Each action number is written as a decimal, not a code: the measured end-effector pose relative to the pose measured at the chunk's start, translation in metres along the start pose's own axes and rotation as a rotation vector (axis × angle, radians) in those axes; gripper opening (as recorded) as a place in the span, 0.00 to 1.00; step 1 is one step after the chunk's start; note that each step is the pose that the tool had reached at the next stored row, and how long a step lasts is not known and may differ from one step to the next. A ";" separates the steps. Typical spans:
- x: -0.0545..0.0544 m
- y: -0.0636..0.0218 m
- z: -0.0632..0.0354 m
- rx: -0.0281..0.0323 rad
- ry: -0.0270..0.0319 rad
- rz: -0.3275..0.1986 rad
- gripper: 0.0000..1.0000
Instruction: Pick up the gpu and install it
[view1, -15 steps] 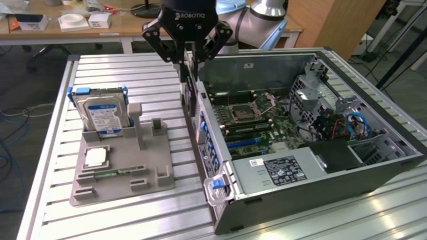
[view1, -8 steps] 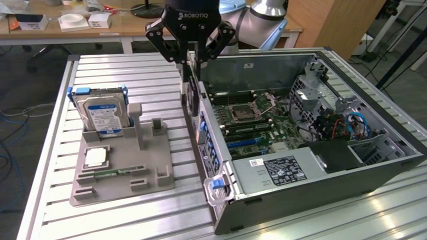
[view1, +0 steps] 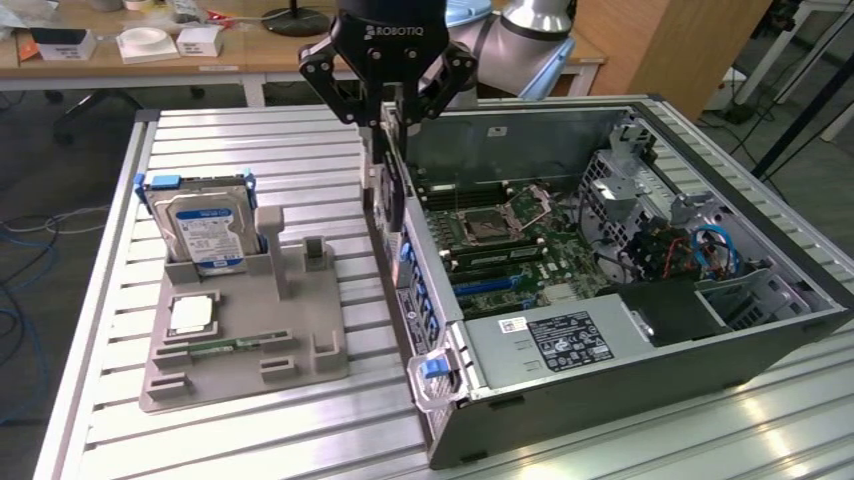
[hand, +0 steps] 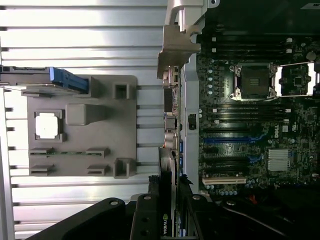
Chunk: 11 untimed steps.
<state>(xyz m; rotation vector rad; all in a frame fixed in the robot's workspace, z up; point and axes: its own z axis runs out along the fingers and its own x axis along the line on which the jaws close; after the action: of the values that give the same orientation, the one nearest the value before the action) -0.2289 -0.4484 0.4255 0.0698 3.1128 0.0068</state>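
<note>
The gpu (view1: 386, 190) hangs on edge below my gripper (view1: 390, 112), whose fingers are shut on its upper edge. It is at the open computer case's wall on the exterior view's left, beside the motherboard (view1: 514, 235). In the wrist view the gpu (hand: 167, 175) appears edge-on between the black fingers (hand: 145, 220) of the gripper (hand: 167, 216). Its metal bracket (hand: 176, 47) lies crosswise to the case wall. The blue and black expansion slots (hand: 227, 140) are beside the card, which is not seated in any of them.
On the exterior view's left, a grey fixture (view1: 314, 350) on the slatted table holds a silver hard drive with blue rails (view1: 203, 225), a processor chip (view1: 191, 315) and a narrow green memory stick (view1: 220, 347). A power supply (view1: 561, 340) fills the case's near end.
</note>
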 end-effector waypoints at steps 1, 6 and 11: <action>-0.001 0.0000 0.0000 0.0000 0.0000 0.000 0.26; -0.002 0.0001 0.0001 0.0000 0.0000 0.000 0.26; -0.003 0.0001 0.0001 0.0000 0.0000 0.000 0.26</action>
<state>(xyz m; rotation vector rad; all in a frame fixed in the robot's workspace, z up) -0.2263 -0.4484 0.4255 0.0697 3.1128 0.0068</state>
